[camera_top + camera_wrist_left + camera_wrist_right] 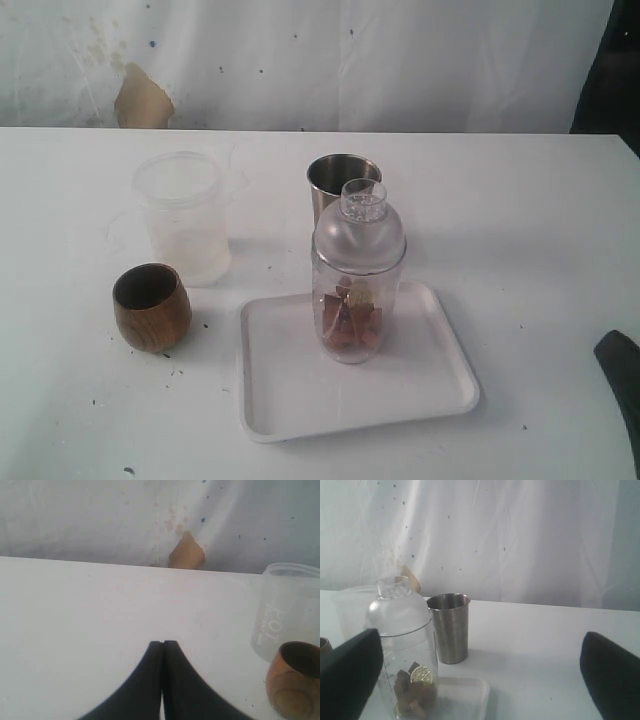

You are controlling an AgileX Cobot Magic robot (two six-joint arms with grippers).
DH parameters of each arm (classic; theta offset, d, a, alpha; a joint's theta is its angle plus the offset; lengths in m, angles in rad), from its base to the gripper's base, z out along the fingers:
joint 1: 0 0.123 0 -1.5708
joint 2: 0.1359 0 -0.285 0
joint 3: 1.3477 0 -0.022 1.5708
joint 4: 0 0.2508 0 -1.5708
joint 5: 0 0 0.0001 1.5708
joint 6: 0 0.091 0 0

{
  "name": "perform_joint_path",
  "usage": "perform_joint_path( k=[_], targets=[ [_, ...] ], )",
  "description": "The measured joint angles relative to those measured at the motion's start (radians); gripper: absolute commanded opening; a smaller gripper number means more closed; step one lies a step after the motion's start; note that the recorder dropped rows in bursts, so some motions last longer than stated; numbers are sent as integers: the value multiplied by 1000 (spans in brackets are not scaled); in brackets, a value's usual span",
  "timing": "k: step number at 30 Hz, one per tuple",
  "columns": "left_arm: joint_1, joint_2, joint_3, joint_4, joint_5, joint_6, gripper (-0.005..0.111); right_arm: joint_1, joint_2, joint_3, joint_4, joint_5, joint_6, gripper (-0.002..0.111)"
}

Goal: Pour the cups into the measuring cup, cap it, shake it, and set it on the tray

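Contact is nowhere seen: the measuring cup (357, 285), capped and upright, is set on the tray (300, 400) ahead of the wide-spread, empty right gripper (480, 645), while the left gripper (162, 645) is closed on nothing near the wooden cup (295, 680).

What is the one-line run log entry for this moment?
stage: placement done | measuring cup: capped, upright on tray | wooden cup, steel tumbler: upright, off tray | left claw: shut, empty | right claw: open, empty

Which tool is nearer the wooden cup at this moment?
Left. The left tool, shut, sits close to the wooden cup; the right tool, open, is off past the tray and the capped measuring cup standing on it.
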Motion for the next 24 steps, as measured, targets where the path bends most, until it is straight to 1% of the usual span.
perform_joint_path(
  k=[6, 8, 9, 10, 11, 12, 13, 14, 15, 16, 17, 18, 20, 24],
  targets=[
    [0, 0, 0, 0, 0, 0, 0, 0, 0, 0, 0, 4, -2, 100],
    [0, 0, 0, 0, 0, 0, 0, -2, 0, 0, 44, 9, -68, 100],
    [0, 0, 0, 0, 0, 0, 0, -4, 0, 0, 170, 18, -245, 100],
    [0, 0, 0, 0, 0, 0, 0, -4, 0, 0, 275, 21, -370, 100],
    [0, 0, 0, 0, 0, 0, 0, -4, 0, 0, 517, 34, -617, 100],
    [0, 0, 0, 0, 0, 0, 0, -4, 0, 0, 635, 39, -749, 100],
    [0, 0, 0, 0, 0, 0, 0, -4, 0, 0, 830, 47, -958, 100],
    [0, 0, 0, 0, 0, 0, 0, -4, 0, 0, 928, 57, -1058, 100],
    [0, 0, 0, 0, 0, 0, 0, -4, 0, 0, 1101, 92, -1247, 100],
    [0, 0, 0, 0, 0, 0, 0, -4, 0, 0, 1203, 122, -1348, 100],
    [0, 0, 0, 0, 0, 0, 0, -4, 0, 0, 1410, 193, -1541, 100],
    [0, 0, 0, 0, 0, 0, 0, -4, 0, 0, 1559, 270, -1716, 100],
    [0, 0, 0, 0, 0, 0, 0, -15, 0, 0, 1671, 337, -1865, 100],
    [0, 0, 0, 0, 0, 0, 0, -82, 0, 0, 1716, 449, -1919, 100]
  ],
)
